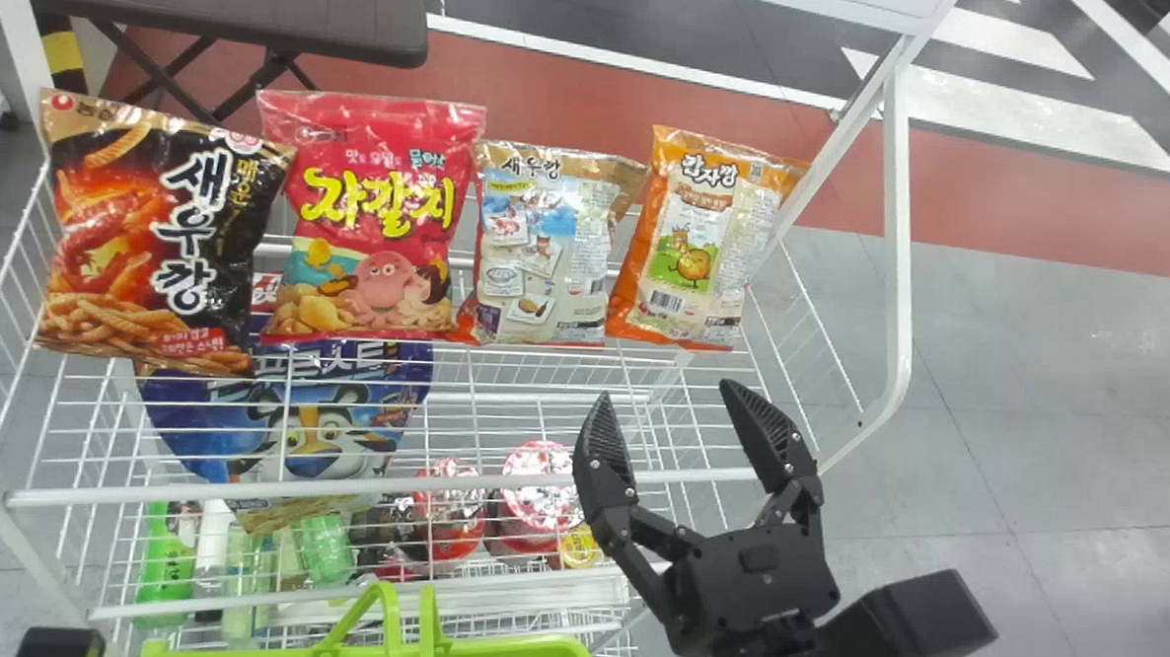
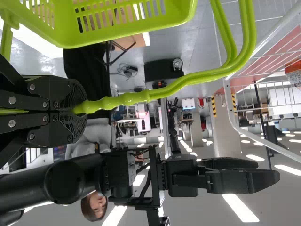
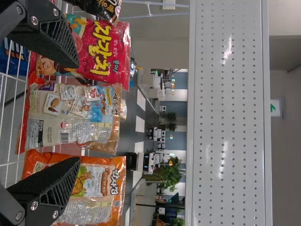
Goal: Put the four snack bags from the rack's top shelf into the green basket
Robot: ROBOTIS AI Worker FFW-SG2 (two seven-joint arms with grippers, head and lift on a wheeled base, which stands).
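Note:
Four snack bags stand in a row on the rack's top shelf (image 1: 534,361): a black-orange bag (image 1: 159,241), a red-pink bag (image 1: 372,220), a beige bag (image 1: 544,253) and an orange bag (image 1: 702,240). My right gripper (image 1: 704,432) is open in front of the shelf, just below the orange bag in the head view. In the right wrist view, the open right gripper (image 3: 77,113) faces the beige bag (image 3: 70,117), with the orange bag (image 3: 101,183) behind one finger. My left gripper (image 2: 77,108) is shut on the green basket's handle (image 2: 136,97); the green basket (image 1: 531,652) is at the head view's bottom edge.
Below the top shelf are a blue bag (image 1: 319,426), red-lidded cups (image 1: 539,484) and green bottles (image 1: 168,557). A white rack post (image 1: 900,244) rises at the right, and a dark table (image 1: 234,7) stands behind. A perforated white panel (image 3: 228,113) spans the right wrist view.

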